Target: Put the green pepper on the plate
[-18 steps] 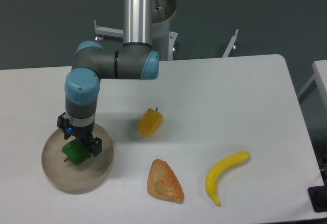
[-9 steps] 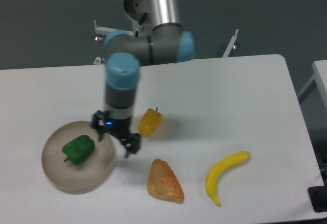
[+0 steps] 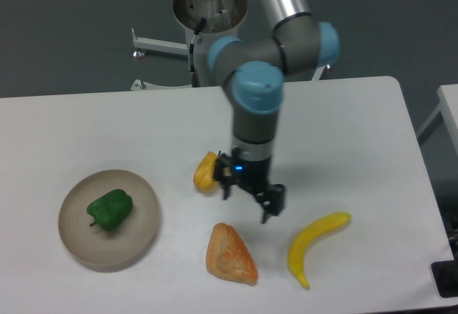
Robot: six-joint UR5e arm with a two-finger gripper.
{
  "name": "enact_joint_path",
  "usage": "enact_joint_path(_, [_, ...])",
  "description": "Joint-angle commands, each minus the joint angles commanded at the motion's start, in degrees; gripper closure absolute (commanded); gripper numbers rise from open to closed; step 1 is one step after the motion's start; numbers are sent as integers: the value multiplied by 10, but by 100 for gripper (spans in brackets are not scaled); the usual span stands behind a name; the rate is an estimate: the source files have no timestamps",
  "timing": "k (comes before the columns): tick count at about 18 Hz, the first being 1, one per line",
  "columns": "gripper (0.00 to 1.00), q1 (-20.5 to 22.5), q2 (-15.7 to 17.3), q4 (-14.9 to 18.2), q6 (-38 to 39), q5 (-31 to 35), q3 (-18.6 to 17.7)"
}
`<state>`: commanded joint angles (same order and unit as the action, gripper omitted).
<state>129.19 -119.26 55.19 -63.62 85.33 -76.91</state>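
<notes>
Now, close to the front edge of the white table (image 3: 343, 135) lies an orange-brown wedge of pastry (image 3: 230, 254), about in the middle of that edge; to its right, also near the front edge, lies a yellow banana (image 3: 315, 245), curved, with one tip toward the front and the other toward the right; toward the front left corner sits the plate (image 3: 143, 217), round and tan with a raised rim; the green pepper (image 3: 110, 209) lies inside the plate, a bit left of its middle, shiny and dark green, with nothing touching it; a little farther back, near the middle of the table, is the gripper (image 3: 249, 201), pointing down, with its two black fingers spread apart and nothing between them, so the claw is let go and holds no thing; it hangs just behind the pastry and well apart from the plate; a small blue light glows on it; just to the left of the gripper sits the yellow-orange pepper (image 3: 205, 172), partly hidden behind the gripper's body; I cannot tell if the two touch; above the gripper rises the robot arm (image 3: 255, 106), grey with light blue caps; it bends up and back to its round base (image 3: 210, 3) beyond the back edge of the table; behind all of that is a dark grey wall (image 3: 64, 35).
</notes>
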Motion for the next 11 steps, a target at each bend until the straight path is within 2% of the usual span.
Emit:
enact_joint_path(3, [0, 4, -16, 0, -23, 14, 18])
enact_joint_path(11, [0, 11, -23, -1, -25, 15, 21])
